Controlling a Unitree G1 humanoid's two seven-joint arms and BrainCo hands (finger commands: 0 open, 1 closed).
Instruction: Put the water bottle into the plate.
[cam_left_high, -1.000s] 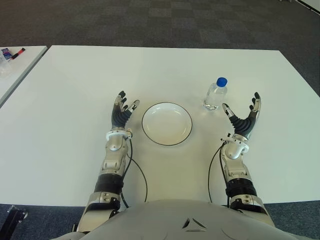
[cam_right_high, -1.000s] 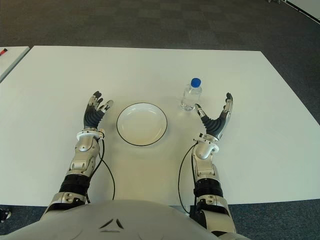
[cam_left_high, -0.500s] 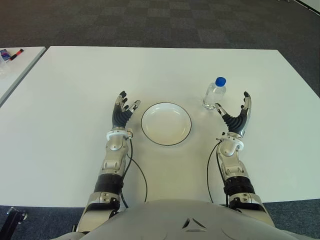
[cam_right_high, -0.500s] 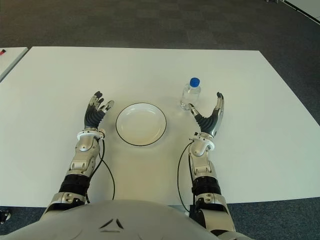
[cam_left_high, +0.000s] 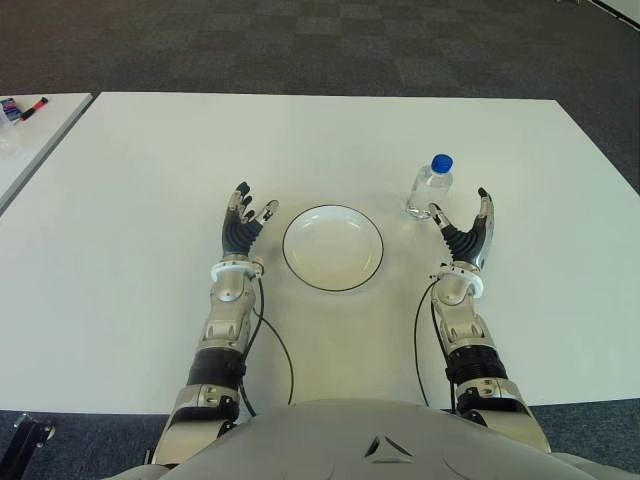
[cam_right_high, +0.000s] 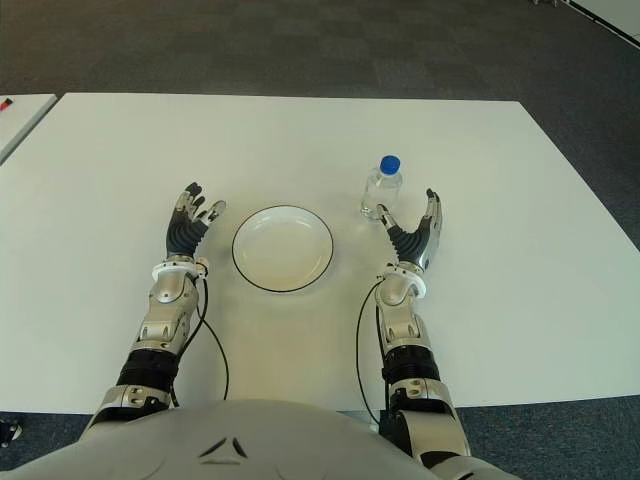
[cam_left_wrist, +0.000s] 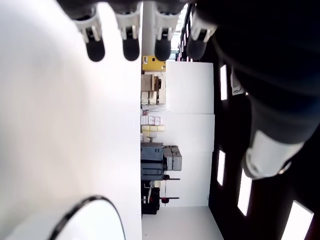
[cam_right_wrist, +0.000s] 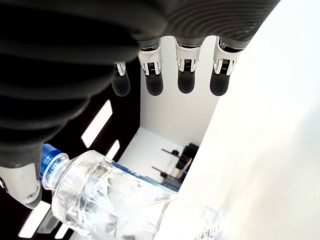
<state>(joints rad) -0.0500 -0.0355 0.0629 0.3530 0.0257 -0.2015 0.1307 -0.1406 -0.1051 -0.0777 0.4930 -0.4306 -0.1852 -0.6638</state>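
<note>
A clear water bottle (cam_left_high: 430, 189) with a blue cap stands upright on the white table (cam_left_high: 140, 170), to the right of a white plate (cam_left_high: 332, 247) with a dark rim. My right hand (cam_left_high: 462, 231) is just right of the bottle, fingers spread and palm turned toward it, its thumb close to the bottle's base. In the right wrist view the bottle (cam_right_wrist: 110, 200) sits beyond the thumb, not grasped. My left hand (cam_left_high: 243, 222) is open beside the plate's left edge, holding nothing.
A second white table (cam_left_high: 30, 140) at the far left carries markers (cam_left_high: 25, 105). Dark carpet lies beyond the table's far edge. Cables (cam_left_high: 275, 345) run along both forearms.
My right hand has moved left toward the bottle, bringing its thumb close to the bottle's base. The bottle, plate and left hand have not moved.
</note>
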